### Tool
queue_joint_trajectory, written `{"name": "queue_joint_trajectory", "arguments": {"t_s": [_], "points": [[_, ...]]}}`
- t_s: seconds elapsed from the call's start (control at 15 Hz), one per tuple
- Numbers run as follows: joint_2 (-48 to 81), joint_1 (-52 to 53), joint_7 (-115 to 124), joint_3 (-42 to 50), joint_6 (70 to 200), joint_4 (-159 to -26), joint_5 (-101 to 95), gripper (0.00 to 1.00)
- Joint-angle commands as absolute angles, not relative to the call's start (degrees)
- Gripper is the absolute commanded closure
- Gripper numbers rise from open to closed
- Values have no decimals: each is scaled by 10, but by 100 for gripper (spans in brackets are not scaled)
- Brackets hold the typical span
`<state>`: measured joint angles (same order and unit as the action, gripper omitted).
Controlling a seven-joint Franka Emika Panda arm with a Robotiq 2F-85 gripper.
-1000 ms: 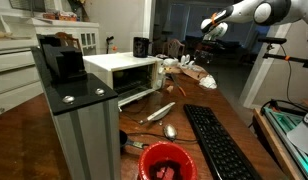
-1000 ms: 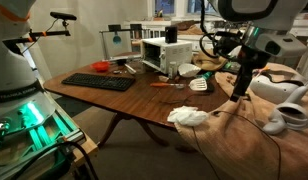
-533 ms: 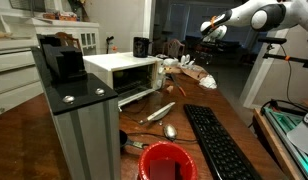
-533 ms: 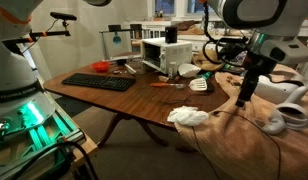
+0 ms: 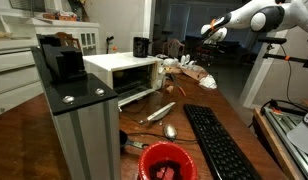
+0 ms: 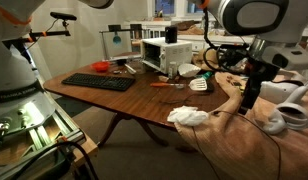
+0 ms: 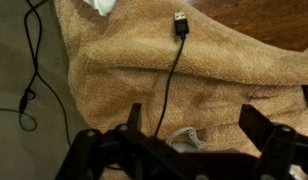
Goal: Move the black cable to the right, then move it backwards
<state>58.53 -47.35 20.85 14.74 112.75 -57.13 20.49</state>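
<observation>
The black cable [image 7: 172, 75] lies on a tan blanket [image 7: 244, 70], its USB plug [image 7: 179, 21] at the far end. It runs down towards my left finger [image 7: 134, 118] and passes under it. My gripper [image 7: 199, 128] is open, its two fingers wide apart just above the blanket, holding nothing. In an exterior view the gripper [image 6: 248, 98] hangs over the blanket [image 6: 229, 135] at the table's end. In an exterior view the gripper [image 5: 206, 30] is small and far back.
A white cloth [image 6: 189, 116] lies on the blanket's edge. A second black cable [image 7: 30, 70] trails on the grey floor. A keyboard [image 6: 99, 82], a toaster oven [image 5: 119, 72], a red bowl [image 5: 164, 162] and a white headset [image 6: 291, 100] are around the table.
The arm has shifted a little sideways along the blanket, away from the white cloth. The gripper stays open.
</observation>
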Motion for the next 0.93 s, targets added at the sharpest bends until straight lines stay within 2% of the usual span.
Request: {"name": "queue_joint_trajectory", "arguments": {"t_s": [0.0, 0.07, 0.2, 0.33, 0.6, 0.87], "points": [[605, -476, 198, 152, 1151, -570, 201, 0], [609, -477, 194, 151, 1154, -570, 204, 1], [615, -478, 190, 148, 1160, -570, 209, 18], [620, -479, 187, 145, 1169, -570, 213, 40], [625, -481, 176, 138, 1187, -572, 218, 72], [621, -481, 169, 135, 1196, -577, 219, 93]]}}
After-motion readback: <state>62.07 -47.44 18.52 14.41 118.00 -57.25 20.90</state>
